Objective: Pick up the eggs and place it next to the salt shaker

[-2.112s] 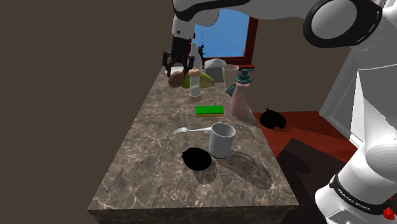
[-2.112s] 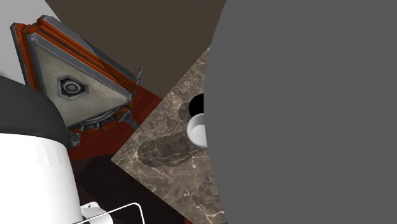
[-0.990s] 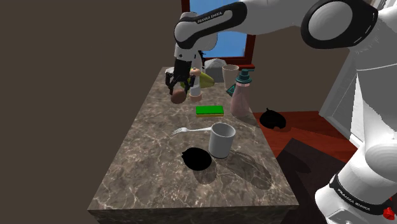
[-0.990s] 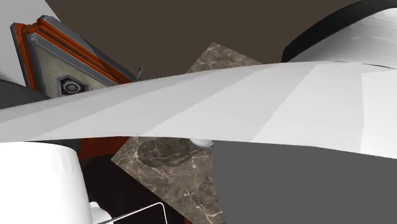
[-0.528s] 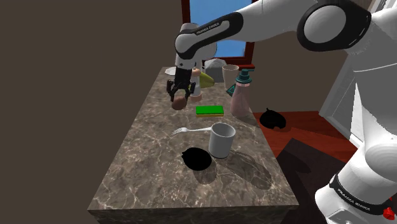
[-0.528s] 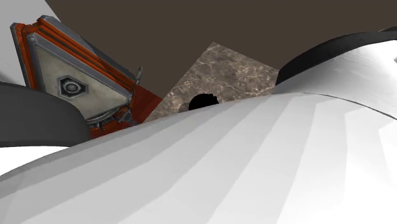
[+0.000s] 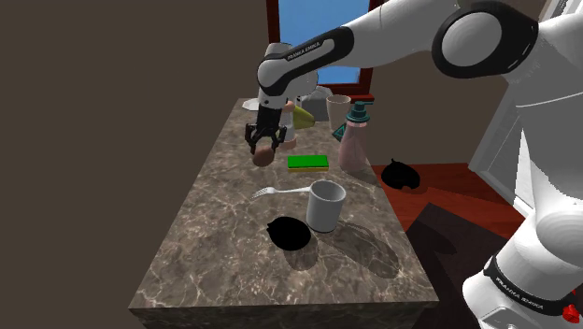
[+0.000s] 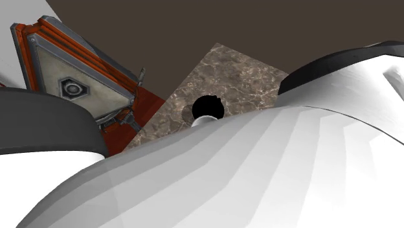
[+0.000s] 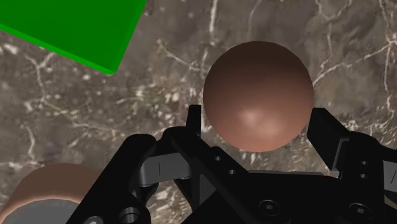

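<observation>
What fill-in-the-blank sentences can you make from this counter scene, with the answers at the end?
1. The gripper is shut on an egg whose colour is ____.
2. The top of the flat sponge is ____.
3. The white cup stands ____ on the marble counter.

Missing words: brown; green; upright.

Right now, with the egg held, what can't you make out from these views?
Salt shaker: shoulder view, mostly hidden behind the gripper holding the egg.
Counter: second exterior view, largely covered by the white arm; the cup is down to a sliver of rim.
Brown rounded thing: wrist view, cut by the edge and the gripper body; unidentifiable.
</observation>
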Controlling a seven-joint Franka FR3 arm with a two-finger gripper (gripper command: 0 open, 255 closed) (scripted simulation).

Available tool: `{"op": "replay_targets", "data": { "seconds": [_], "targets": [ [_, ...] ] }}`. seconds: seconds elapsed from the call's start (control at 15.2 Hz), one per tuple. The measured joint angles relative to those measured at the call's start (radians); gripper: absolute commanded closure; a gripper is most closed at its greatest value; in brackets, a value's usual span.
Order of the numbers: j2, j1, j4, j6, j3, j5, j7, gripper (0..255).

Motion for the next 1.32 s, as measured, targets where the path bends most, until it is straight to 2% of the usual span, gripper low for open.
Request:
{"op": "replay_targets", "data": {
  "seconds": [0.2, 0.26, 0.66, 0.99, 1.32],
  "targets": [
    [0.003, 0.001, 0.005, 0.000, 0.000, -0.001, 0.001, 255],
    [0.001, 0.001, 0.001, 0.001, 0.000, 0.000, 0.001, 0],
    [0.006, 0.000, -0.005, 0.001, -0.002, -0.001, 0.000, 0],
    [-0.048, -0.022, 0.024, -0.083, 0.000, 0.007, -0.005, 0],
    [-0.049, -0.022, 0.033, -0.094, 0.000, 0.006, -0.003, 0]
  ]
}}
